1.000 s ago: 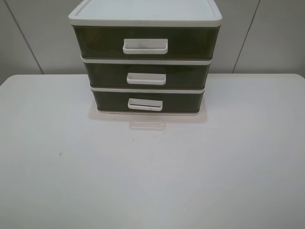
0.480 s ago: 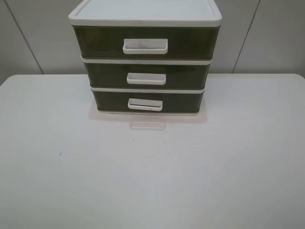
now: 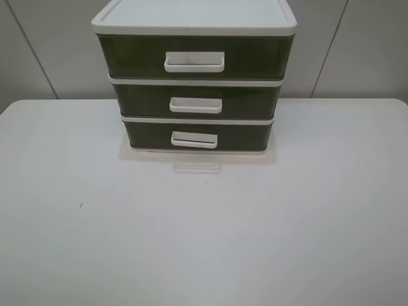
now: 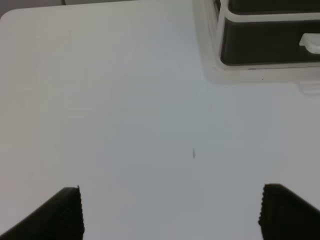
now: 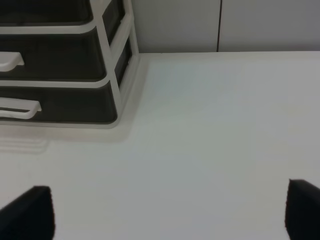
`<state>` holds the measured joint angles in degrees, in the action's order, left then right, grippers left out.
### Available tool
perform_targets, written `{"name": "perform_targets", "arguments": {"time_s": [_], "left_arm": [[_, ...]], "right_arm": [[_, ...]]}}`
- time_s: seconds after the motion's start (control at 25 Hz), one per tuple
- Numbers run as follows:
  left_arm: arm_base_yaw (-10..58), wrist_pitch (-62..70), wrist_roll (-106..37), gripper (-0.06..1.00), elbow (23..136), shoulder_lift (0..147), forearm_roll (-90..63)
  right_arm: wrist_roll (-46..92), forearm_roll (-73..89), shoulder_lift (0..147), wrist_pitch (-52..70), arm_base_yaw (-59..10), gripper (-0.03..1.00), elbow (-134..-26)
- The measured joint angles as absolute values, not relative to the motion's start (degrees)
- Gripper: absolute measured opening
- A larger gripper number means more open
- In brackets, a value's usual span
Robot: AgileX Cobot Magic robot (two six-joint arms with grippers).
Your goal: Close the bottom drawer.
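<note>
Bottom drawer (image 3: 197,136): lowest tier of the white-framed three-drawer unit (image 3: 194,19), which stands at the far middle of the white table (image 3: 204,242); dark olive front with a white loop handle (image 3: 194,139); the front sits level with the frame, so it looks pushed in.
Middle drawer (image 3: 196,101): directly above it, same dark front, also flush.
Top drawer (image 3: 194,57): tallest tier, wider handle, under the white lid.
High view only: the whole unit from the front, all three handles stacked in line, a faint reflection of the lowest handle on the tabletop; neither arm appears.
Left wrist view only: the unit's lower corner and part of the bottom drawer (image 4: 270,42), plus a small dark speck (image 4: 194,153) on the table between unit and claw.
Left gripper (image 4: 170,212): black fingertips spread wide apart over bare table, holding nothing, well apart from the unit.
Right wrist view only: the unit's side wall and the bottom drawer (image 5: 55,105) seen obliquely, grey wall panels behind.
Right gripper (image 5: 170,212): fingertips likewise spread wide, empty, well apart from the unit.
</note>
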<state>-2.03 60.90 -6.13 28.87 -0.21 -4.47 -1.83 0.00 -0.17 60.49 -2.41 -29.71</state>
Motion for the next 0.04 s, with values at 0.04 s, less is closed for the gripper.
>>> {"name": "perform_targets", "arguments": {"time_s": [0.04], "left_arm": [[-2.03,60.9,-6.13,0.72,28.87,-0.21,-4.47]], "right_arm": [[-1.58,0.0,-0.17,60.49,-2.41,0.8,-29.71]]}}
